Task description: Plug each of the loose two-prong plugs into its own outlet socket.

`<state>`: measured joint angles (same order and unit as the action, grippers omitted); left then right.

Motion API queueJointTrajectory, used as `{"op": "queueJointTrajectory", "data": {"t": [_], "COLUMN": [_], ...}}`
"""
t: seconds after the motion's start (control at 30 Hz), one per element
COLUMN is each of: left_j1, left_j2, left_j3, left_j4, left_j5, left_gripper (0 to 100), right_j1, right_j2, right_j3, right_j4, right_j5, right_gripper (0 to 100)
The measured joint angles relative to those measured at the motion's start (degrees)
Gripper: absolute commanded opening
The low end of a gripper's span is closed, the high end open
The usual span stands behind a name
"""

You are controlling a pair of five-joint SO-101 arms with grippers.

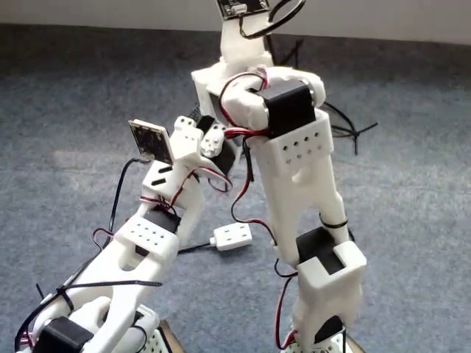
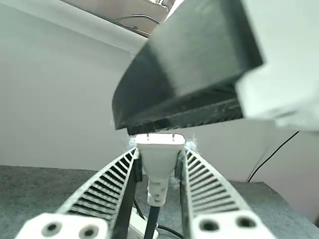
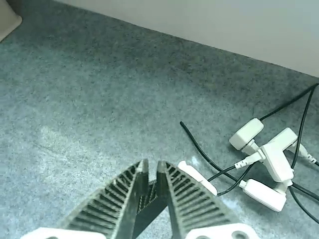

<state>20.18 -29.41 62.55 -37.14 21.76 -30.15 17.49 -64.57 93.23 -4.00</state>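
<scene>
My left gripper [image 2: 158, 167] is shut on a white two-prong plug [image 2: 159, 149], held off the floor with its prongs pointing at a black block of the other arm [image 2: 189, 74] just beyond it. In the high view this gripper [image 1: 211, 140] sits against the middle arm's upper joint. A white outlet block [image 1: 232, 236] on a black cord lies on the grey carpet between the two arms. My right gripper [image 3: 149, 172] hangs above the carpet, shut with nothing between its fingers. Beside it lies a white multi-socket adapter [image 3: 276, 158] with white plugs [image 3: 246, 134] and black cords around it.
Grey carpet [image 1: 66, 103] covers the floor up to a pale wall [image 3: 224, 25]. Black cords [image 1: 353, 132] trail behind the right arm's body [image 1: 302, 169]. A small white piece [image 3: 198, 179] lies just past the right fingers.
</scene>
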Motion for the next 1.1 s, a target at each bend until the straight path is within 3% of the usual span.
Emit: {"op": "queueJointTrajectory", "data": {"t": [0.23, 0.5, 1.1], "left_j1": [0.6, -0.9, -3.3], "left_j2": [-7.5, -15.5, -19.6], "left_j3": [0.2, 0.3, 0.4], "left_j4": [0.1, 5.5, 6.8], "left_j5": [0.0, 0.0, 0.0], "left_gripper": [0, 0, 0], "right_j1": [2.6, 2.8, 2.8], "right_j2": [-1.1, -1.1, -1.2], "right_j3": [-0.7, -1.0, -1.1], "right_j4": [-2.2, -3.1, -3.4], "right_j5": [0.0, 0.0, 0.0], "right_gripper": [5.8, 5.8, 5.8]}}
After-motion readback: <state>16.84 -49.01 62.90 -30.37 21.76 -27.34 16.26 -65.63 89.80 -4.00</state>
